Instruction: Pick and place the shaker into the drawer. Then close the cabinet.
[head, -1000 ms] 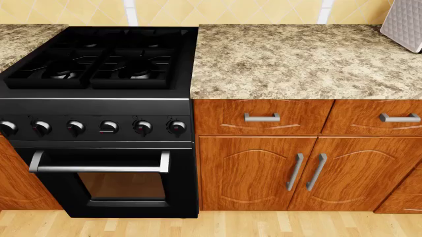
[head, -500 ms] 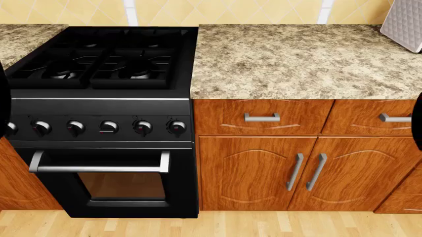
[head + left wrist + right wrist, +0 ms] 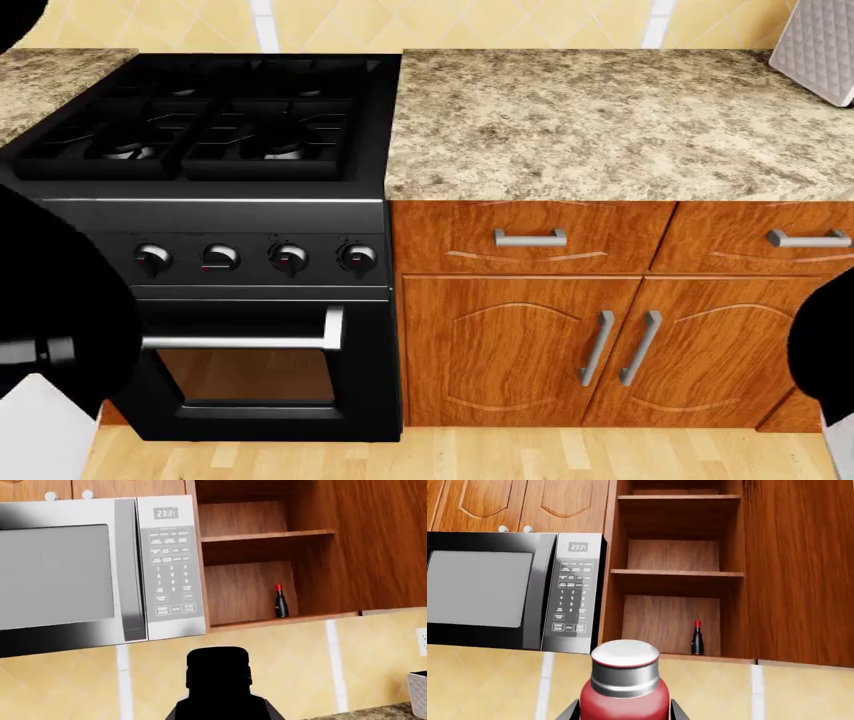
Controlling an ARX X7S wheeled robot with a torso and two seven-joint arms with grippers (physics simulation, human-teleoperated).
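left arm: bulky matte-black rounded shell, pale grey band, white part below | right arm: black rounded shell, whitish piece beneath | left wrist: black stepped cylinder | right wrist: red cylinder, silver-white cap

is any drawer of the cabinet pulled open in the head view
No, both top drawer fronts of the cabinet sit flush, including the drawer.

Left arm and right arm show at the frame edges, jaws hidden.
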